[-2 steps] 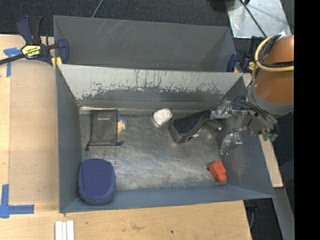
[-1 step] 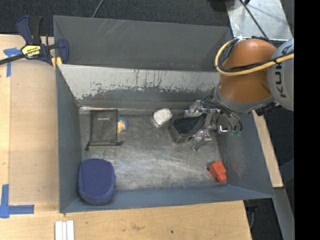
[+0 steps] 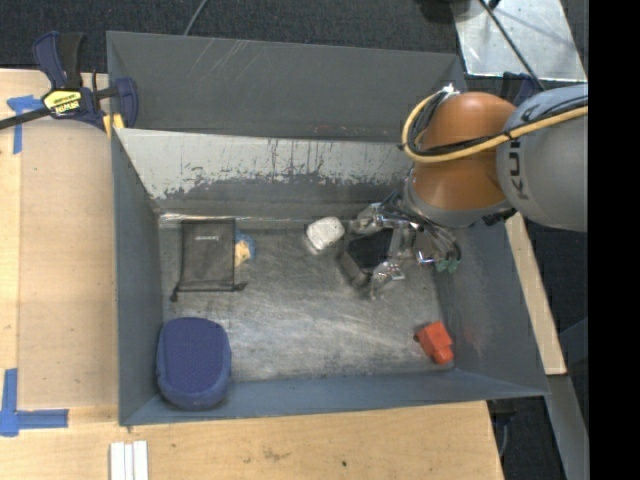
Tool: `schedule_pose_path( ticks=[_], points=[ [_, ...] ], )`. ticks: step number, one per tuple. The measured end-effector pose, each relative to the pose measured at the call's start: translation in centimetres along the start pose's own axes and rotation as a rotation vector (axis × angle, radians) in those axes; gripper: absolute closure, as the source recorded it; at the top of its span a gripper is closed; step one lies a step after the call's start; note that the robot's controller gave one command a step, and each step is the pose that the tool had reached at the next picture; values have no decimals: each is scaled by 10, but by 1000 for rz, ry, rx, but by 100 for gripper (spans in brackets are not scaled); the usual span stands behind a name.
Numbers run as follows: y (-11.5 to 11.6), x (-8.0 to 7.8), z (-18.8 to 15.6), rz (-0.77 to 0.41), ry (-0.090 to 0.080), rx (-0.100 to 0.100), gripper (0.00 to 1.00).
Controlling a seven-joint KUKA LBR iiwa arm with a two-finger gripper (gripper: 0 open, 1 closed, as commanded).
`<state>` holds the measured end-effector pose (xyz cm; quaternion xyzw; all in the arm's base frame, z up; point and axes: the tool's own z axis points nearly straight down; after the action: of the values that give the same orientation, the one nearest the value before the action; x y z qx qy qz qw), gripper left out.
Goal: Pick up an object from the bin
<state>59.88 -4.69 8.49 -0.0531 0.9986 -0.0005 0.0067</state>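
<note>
My gripper (image 3: 375, 253) is down in the right half of the bin, near its floor. Its two metal fingers stand apart, one toward the back wall (image 3: 370, 218) and one toward the front (image 3: 386, 278), so it is open. A small black object (image 3: 356, 258) lies on the floor between and just left of them; whether they touch it I cannot tell. A white crumpled lump (image 3: 323, 233) sits just left of the gripper, near the back wall.
A red block (image 3: 435, 342) lies at the front right. At the left stands a dark flat square case (image 3: 207, 255) with a small yellow and blue thing (image 3: 243, 252) beside it. A blue oval pad (image 3: 193, 361) fills the front left corner.
</note>
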Motion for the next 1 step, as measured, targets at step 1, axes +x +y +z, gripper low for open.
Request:
schedule_pose_path(
  ticks=[1],
  points=[
    [1, -1, 1, 0, -5, -1, 100]
  ],
)
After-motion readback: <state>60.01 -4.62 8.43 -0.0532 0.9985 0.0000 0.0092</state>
